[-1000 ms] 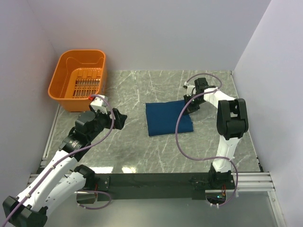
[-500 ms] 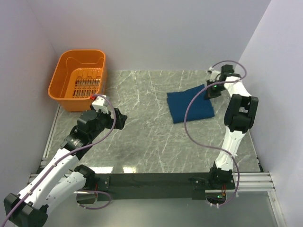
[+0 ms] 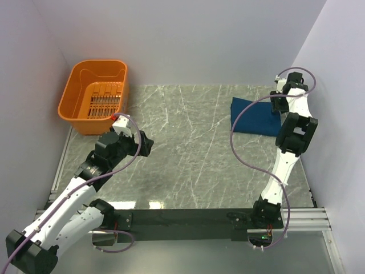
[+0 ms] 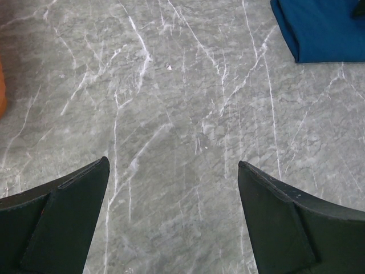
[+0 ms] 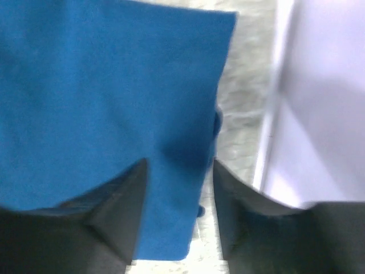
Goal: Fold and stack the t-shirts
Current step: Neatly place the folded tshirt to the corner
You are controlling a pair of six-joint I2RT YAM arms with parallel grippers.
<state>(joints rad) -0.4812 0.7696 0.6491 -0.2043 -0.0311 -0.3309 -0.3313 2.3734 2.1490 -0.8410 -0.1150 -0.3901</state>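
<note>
The folded dark blue t-shirt (image 3: 254,118) lies flat at the far right of the marble table, close to the right wall. No print shows on it. My right gripper (image 3: 279,101) hovers at its right edge; in the right wrist view the fingers (image 5: 179,165) stand apart, with the t-shirt's (image 5: 102,97) edge between and below them. My left gripper (image 3: 145,144) is wide open over bare marble left of centre, nothing between its fingers (image 4: 173,165). The left wrist view catches the t-shirt's (image 4: 325,28) corner at the top right.
An orange plastic basket (image 3: 74,105) stands at the far left corner. The right wall (image 5: 325,114) rises a short way beyond the shirt's edge. A purple cable (image 3: 239,154) loops off the right arm over the table.
The right gripper has dragged the folded t-shirt from the table's middle to the far right, and its jaws have parted. The left arm has hardly moved.
</note>
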